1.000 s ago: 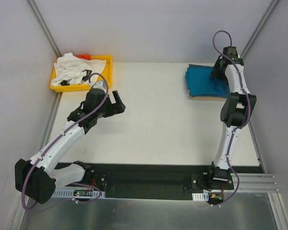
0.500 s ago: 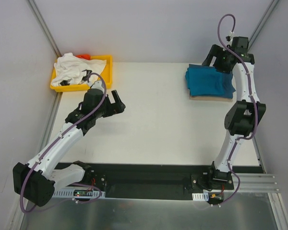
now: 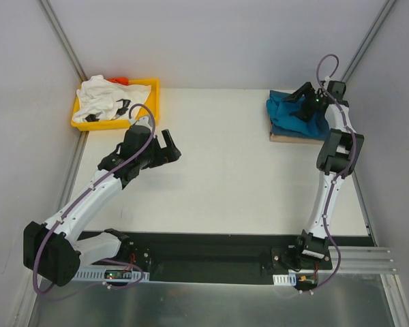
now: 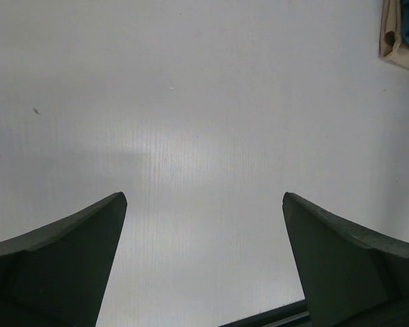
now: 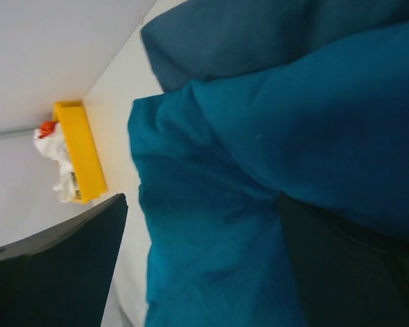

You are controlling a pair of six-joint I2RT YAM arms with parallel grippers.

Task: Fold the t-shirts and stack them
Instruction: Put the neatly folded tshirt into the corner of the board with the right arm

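The right gripper [image 3: 301,95] stands wide open, its jaws spread over the folded pile with no cloth pinched between them. In the right wrist view the teal shirt [image 5: 211,238] fills the space between and beneath the fingers [image 5: 61,272]. One of its folds bulges over the finger on the right side of the view. The darker blue shirt [image 5: 245,34] lies just beyond the fingertips, touching the teal one.

From above, the teal shirt [image 3: 293,117] lies directly under that gripper on a folded stack with a tan shirt at the bottom. The tan shirt's near edge runs left to right, slightly tilted. The arm covers part of the pile, so its long axis cannot be told.

The left gripper [image 3: 169,146] is also fully open and holds nothing. It hangs over bare table [image 3: 225,177], its fingers [image 4: 68,259] pointing toward the right arm's side. In the left wrist view a corner of the folded tan shirt shows far ahead and to the right.

The white shirt [image 3: 99,99] lies crumpled behind the left gripper and to its left, in a yellow tray [image 3: 150,102]. It has no clear direction. Its black marks are too small to read. A red thing [image 3: 120,80] shows at the tray's far edge. From the right gripper, the tray [image 5: 85,150] and white shirt [image 5: 54,153] lie well off, beyond its left finger.
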